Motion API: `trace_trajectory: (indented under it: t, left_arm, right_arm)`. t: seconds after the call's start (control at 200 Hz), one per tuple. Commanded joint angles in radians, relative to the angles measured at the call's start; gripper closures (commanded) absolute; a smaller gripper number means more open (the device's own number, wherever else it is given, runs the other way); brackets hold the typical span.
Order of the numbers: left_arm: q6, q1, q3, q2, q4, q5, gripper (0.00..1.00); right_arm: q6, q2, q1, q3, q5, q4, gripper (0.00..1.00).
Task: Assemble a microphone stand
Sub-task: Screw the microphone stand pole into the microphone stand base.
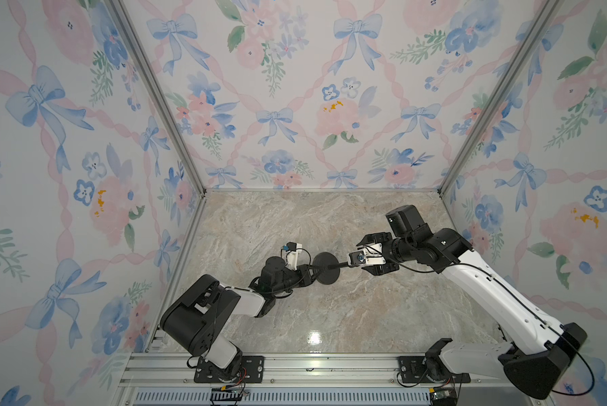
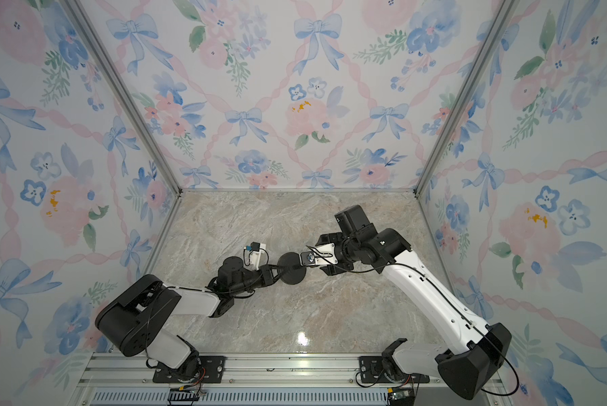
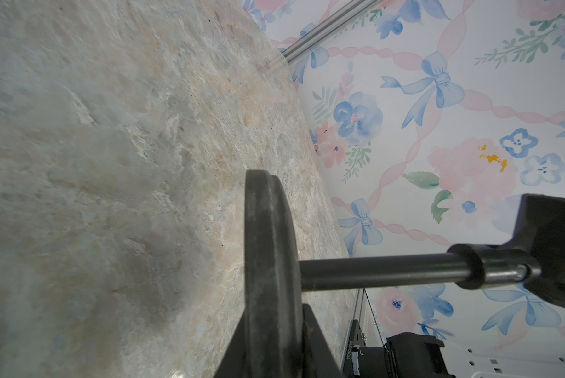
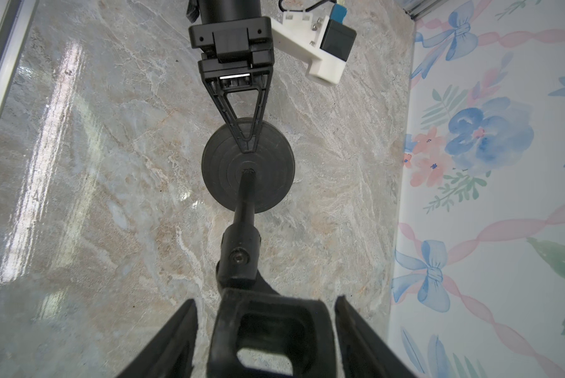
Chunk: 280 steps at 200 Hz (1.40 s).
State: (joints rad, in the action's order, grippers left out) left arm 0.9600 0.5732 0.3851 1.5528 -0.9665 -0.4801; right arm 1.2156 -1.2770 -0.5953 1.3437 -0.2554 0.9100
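Observation:
The microphone stand is held sideways above the marble table. Its round black disc base (image 1: 325,262) (image 2: 289,262) stands on edge, and my left gripper (image 1: 311,270) (image 3: 274,330) (image 4: 247,147) is shut on its rim. The thin rod (image 3: 372,271) (image 4: 246,203) sits in the centre of the disc base (image 4: 268,183) and points toward my right arm. The clip-like head (image 4: 268,327) (image 3: 552,248) lies between the fingers of my right gripper (image 4: 266,301) (image 1: 363,256). A small gap shows on each side of it, so the jaws stand open around it.
The marble table (image 1: 330,316) is enclosed by floral walls on three sides, with aluminium posts (image 1: 471,140) at the back corners. An aluminium rail (image 1: 330,369) carrying both arm mounts runs along the front edge.

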Motion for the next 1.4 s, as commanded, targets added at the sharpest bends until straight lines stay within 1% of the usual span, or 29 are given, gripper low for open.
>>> trace_trajectory:
  t: [0.0, 0.145, 0.185, 0.23, 0.395, 0.495, 0.57, 0.72, 0.79, 0.88, 0.95, 1.075, 1.13, 1.175, 1.195, 1.225, 1.28, 1.325, 1.395]
  left_arm:
    - [-0.018, 0.001, 0.033, -0.044, -0.061, -0.026, 1.00]
    - [-0.017, 0.003, 0.037, -0.061, -0.061, -0.021, 1.00]
    - [-0.015, 0.004, 0.038, -0.063, -0.061, -0.020, 1.00]
    - [-0.016, 0.002, 0.037, -0.067, -0.061, -0.020, 1.00]
    - [-0.027, 0.003, 0.033, -0.081, -0.061, -0.004, 1.00]
    - [-0.038, 0.004, 0.033, -0.089, -0.061, 0.005, 1.00]
    - [-0.049, 0.007, 0.029, -0.099, -0.061, 0.021, 1.00]
    - [-0.060, 0.007, 0.018, -0.126, -0.061, 0.062, 1.00]
    - [-0.063, 0.006, 0.014, -0.138, -0.061, 0.078, 1.00]
    - [-0.070, 0.007, 0.008, -0.149, -0.061, 0.096, 1.00]
    - [-0.073, 0.007, 0.004, -0.156, -0.061, 0.106, 1.00]
    - [-0.082, 0.010, 0.004, -0.159, -0.061, 0.110, 1.00]
    - [-0.084, 0.011, 0.000, -0.162, -0.061, 0.114, 1.00]
    - [-0.087, 0.012, 0.001, -0.162, -0.061, 0.117, 1.00]
    - [-0.087, 0.012, 0.000, -0.162, -0.061, 0.117, 1.00]
    - [-0.086, 0.011, 0.000, -0.161, -0.061, 0.118, 1.00]
    - [-0.090, 0.014, -0.004, -0.163, -0.060, 0.118, 1.00]
    - [-0.096, 0.015, -0.006, -0.165, -0.060, 0.121, 1.00]
    - [-0.118, 0.018, -0.016, -0.167, -0.054, 0.137, 1.00]
  right_arm:
    - [-0.069, -0.017, 0.011, 0.000, -0.009, 0.033, 0.40]
    - [-0.146, -0.024, 0.009, -0.012, -0.011, 0.005, 0.49]
    - [-0.187, -0.022, 0.007, -0.023, -0.021, -0.019, 0.51]
    - [-0.229, -0.021, 0.003, -0.029, -0.034, -0.031, 0.52]
    - [-0.396, -0.028, -0.009, -0.034, -0.030, -0.058, 0.58]
    - [-0.557, -0.038, -0.020, -0.038, -0.026, -0.084, 0.62]
    - [-0.684, -0.048, -0.034, -0.029, -0.018, -0.086, 0.62]
    - [-1.022, -0.050, -0.042, -0.013, -0.008, -0.101, 0.62]
    - [-1.203, -0.028, -0.034, -0.051, -0.032, -0.156, 0.61]
    - [-1.371, -0.009, -0.014, -0.094, -0.121, -0.197, 0.59]
    - [-1.517, 0.003, 0.002, -0.123, -0.138, -0.221, 0.60]
    - [-1.667, 0.005, 0.016, -0.121, -0.159, -0.206, 0.61]
    - [-1.750, 0.006, 0.015, -0.126, -0.160, -0.213, 0.59]
    - [-1.810, 0.005, 0.017, -0.126, -0.163, -0.211, 0.51]
    - [-1.825, 0.005, 0.019, -0.123, -0.168, -0.210, 0.47]
    - [-1.827, 0.004, 0.023, -0.117, -0.181, -0.205, 0.45]
    - [-1.777, 0.012, 0.026, -0.104, -0.197, -0.192, 0.40]
    - [-1.682, 0.025, 0.035, -0.085, -0.189, -0.164, 0.33]
    - [-1.479, 0.051, 0.065, -0.055, -0.185, -0.123, 0.29]
